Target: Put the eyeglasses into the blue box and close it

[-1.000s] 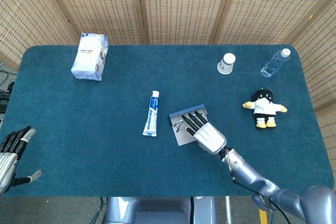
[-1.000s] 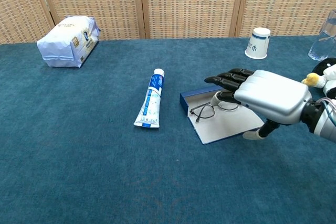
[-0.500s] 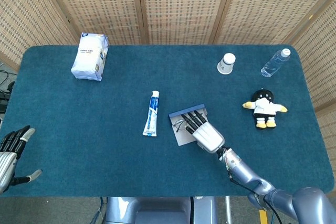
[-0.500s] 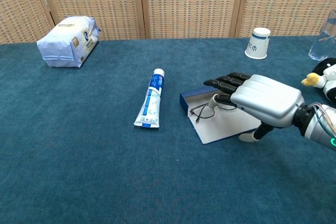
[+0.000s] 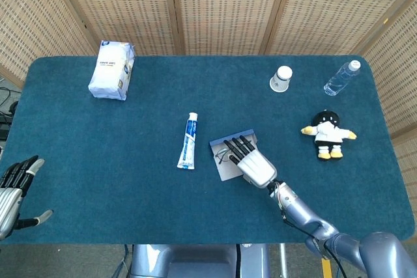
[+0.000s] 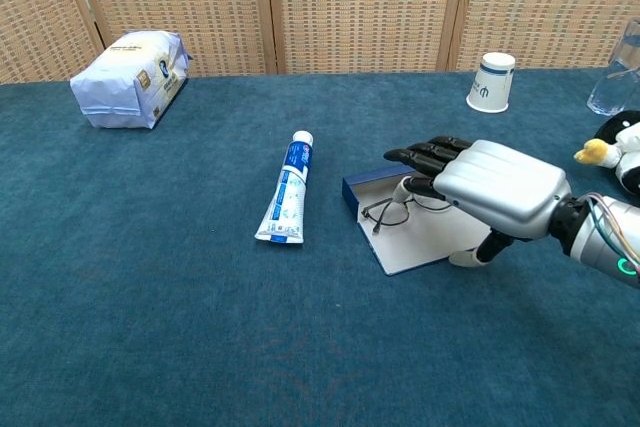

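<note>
The right hand (image 6: 495, 187) is sitting slightly further left over the open blue box (image 6: 425, 232) than a second ago, palm down, its dark fingers (image 6: 425, 157) stretched out and grasping nothing. The eyeglasses (image 6: 395, 209) are lying inside the box on the desk (image 6: 150, 297), under the fingertips. The left hand (image 5: 13, 190) is idling at the desk's edge, fingers spread and released.

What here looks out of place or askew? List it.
The paper cup stands upside down at the back, and the toy penguin lies flat on the table. The glasses lie in the open blue box, under the right hand's fingers. Nothing looks spilled or damaged.
</note>
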### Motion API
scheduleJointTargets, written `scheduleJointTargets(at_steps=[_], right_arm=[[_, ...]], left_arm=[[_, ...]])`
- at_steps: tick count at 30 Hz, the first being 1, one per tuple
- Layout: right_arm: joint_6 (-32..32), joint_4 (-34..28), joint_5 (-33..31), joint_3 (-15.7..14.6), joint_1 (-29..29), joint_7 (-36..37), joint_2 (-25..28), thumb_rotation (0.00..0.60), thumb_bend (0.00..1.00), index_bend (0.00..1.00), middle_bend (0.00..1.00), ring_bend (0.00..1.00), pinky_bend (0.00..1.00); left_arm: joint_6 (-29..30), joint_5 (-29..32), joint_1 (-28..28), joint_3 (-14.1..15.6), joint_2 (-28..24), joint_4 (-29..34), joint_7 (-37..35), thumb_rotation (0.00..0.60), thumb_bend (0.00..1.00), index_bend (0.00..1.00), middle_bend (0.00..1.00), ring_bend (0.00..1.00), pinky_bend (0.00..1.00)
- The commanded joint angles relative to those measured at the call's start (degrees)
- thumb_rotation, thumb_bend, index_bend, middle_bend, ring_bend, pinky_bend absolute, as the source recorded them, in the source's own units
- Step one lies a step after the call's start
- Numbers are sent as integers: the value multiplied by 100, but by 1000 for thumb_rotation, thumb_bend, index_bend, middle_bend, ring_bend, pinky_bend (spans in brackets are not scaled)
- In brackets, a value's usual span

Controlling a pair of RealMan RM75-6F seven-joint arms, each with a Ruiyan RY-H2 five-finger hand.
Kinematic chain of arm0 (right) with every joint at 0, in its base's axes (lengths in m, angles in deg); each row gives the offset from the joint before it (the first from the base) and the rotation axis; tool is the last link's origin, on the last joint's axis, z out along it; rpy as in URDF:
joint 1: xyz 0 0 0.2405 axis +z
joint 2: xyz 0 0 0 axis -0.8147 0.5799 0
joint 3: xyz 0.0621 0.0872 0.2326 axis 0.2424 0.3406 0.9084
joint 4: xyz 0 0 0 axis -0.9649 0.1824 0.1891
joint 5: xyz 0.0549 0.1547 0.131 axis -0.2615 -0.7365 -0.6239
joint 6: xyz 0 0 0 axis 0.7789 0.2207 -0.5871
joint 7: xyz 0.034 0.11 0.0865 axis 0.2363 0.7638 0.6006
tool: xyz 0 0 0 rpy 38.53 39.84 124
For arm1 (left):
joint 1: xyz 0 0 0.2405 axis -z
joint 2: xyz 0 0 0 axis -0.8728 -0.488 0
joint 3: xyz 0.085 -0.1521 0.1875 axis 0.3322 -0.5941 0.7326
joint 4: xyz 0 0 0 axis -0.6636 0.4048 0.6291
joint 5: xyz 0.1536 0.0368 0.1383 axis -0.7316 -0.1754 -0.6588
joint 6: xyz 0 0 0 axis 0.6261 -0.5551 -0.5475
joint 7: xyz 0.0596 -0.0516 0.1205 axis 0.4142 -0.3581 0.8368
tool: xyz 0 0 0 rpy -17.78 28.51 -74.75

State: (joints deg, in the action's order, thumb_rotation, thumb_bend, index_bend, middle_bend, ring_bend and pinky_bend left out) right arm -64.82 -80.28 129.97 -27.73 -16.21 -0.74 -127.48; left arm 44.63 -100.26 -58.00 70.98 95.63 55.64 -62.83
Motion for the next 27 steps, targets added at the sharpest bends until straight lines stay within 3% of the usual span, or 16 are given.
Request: scheduleJointTargets(at_steps=[1,7,12,27], right_arm=[[26,32,-24,24,6,4,-32,600,238,230,0,0,83],[56,64,-49,66,28,6,-83,600,253,230,0,0,83],[90,95,-56,73,43,10,-108,600,337,229,0,0,83],[-53,124,121,-77,-12,82,-58,600,337,230,0,0,83]], left_arm=[[2,6,-2,0,5,0,11,600,97,0,0,0,0],[-2,18,-1,-4,15,4,37,600,97,0,0,0,0],[-8,38,0,-9,21,9,57,600,97,0,0,0,0],[-63,91,23,-19,41,23,124,600,97,0,0,0,0]])
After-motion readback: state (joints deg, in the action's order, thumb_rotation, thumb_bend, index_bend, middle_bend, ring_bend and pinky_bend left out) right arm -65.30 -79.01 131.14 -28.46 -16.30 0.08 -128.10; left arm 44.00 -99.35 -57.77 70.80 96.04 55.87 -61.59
